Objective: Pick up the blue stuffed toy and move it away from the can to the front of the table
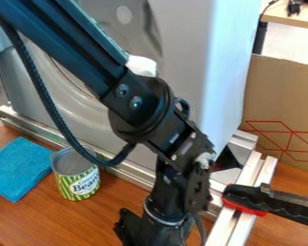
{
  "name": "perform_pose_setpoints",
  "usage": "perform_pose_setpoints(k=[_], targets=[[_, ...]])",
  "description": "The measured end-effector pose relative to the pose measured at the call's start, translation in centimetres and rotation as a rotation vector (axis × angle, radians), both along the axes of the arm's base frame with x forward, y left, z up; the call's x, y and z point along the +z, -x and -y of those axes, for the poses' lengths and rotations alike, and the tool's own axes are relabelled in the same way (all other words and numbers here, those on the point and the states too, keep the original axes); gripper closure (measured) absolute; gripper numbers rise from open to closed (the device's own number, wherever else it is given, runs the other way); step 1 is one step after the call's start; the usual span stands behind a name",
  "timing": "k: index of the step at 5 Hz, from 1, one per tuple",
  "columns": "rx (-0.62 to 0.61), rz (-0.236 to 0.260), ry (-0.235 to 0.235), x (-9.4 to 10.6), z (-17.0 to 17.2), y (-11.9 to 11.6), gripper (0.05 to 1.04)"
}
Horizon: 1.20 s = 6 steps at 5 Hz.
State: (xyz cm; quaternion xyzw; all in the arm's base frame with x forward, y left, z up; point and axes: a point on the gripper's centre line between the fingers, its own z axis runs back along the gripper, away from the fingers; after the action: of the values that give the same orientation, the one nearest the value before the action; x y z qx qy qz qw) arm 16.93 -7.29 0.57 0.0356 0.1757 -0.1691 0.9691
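The black gripper (158,229) hangs at the bottom edge, right of centre, below the wrist, its lower part cut off by the edge. To its upper left, apart from it, a green-striped can (77,185) with a white label stands upright on the wooden table, its top open and its inside grey. A blue cloth (16,169) lies flat at the left, close beside the can. Behind the arm's elbow, part of a white object (142,66) shows against the grey appliance.
A grey appliance (182,53) with a round front stands behind the arm. Metal rails (134,174) run along its base and down the right side, where a black and red clamp (247,197) sits. Cardboard (282,101) stands at the right. The wooden table (60,218) spans the front.
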Motion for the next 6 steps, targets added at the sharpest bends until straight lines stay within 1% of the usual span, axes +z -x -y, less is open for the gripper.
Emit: perform_pose_setpoints(k=[1,2,3,4,5,6], targets=[[0.060,0.011,0.005,0.5,-1.1,0.1,0.399],[0.141,0.109,0.063,3.4,-2.0,-0.3,0.118],[0.219,0.185,0.122,6.1,-3.4,-0.4,0.077],[0.319,0.236,0.067,7.5,-7.7,0.5,0.083],[0.365,0.260,-0.022,7.5,-12.4,0.6,0.083],[0.372,0.310,-0.048,7.0,-16.5,-0.7,0.083]])
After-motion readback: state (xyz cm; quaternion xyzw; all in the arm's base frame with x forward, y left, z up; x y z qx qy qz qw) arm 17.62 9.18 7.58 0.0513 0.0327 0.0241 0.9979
